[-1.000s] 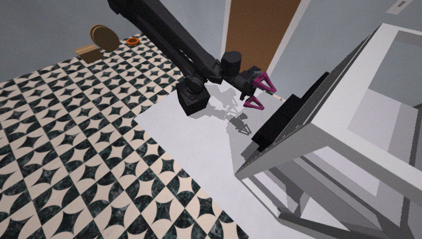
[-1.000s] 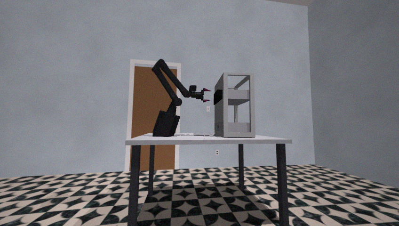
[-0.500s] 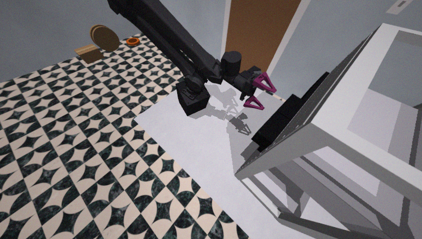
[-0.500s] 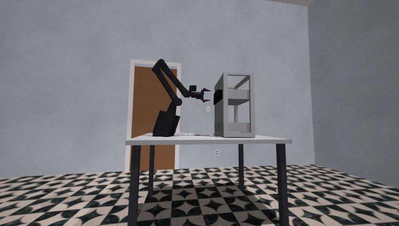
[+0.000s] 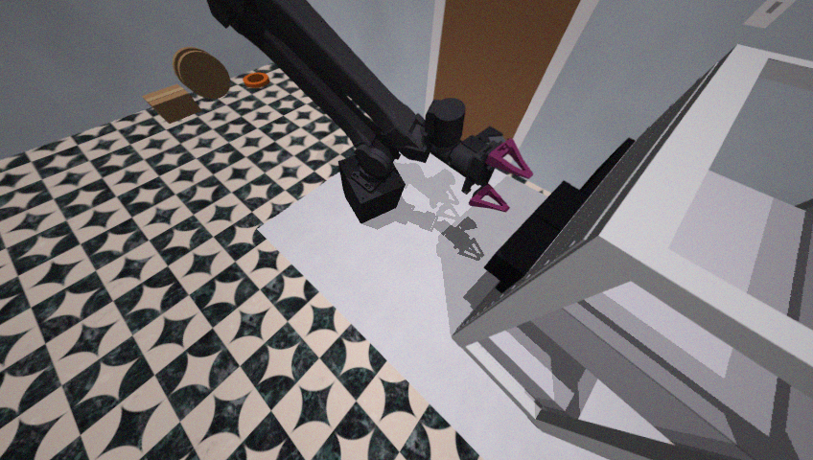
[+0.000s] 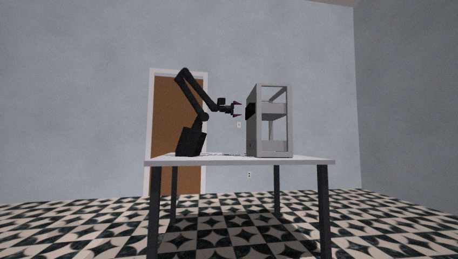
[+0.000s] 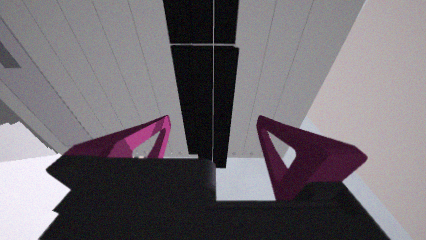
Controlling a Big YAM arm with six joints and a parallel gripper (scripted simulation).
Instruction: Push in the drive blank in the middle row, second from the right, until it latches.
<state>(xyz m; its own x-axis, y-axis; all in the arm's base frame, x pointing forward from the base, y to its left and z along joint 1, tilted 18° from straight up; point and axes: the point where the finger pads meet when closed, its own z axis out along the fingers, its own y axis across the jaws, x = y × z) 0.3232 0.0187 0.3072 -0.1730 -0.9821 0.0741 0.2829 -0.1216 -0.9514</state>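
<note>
The grey open-frame rack (image 5: 656,188) (image 6: 251,137) stands on the white table (image 5: 353,273) (image 6: 224,160). Black drive blanks (image 5: 547,221) (image 6: 249,110) (image 7: 200,90) stick out of its front face at mid-height; I cannot tell the single blanks apart in the top and exterior views. My gripper (image 5: 518,192) (image 6: 240,109) (image 7: 213,120), with magenta fingers, is open and empty. It points at the rack's front at the height of the black blanks, a short gap away from them. In the wrist view the black blanks lie between the two spread fingers, with pale grey front panels on both sides.
The arm's black base (image 5: 373,194) (image 6: 191,142) stands on the table to the left of the rack. A brown door (image 6: 167,128) is behind it. On the floor far back lie brown discs (image 5: 200,74), a cardboard box (image 5: 171,103) and an orange ring (image 5: 256,80).
</note>
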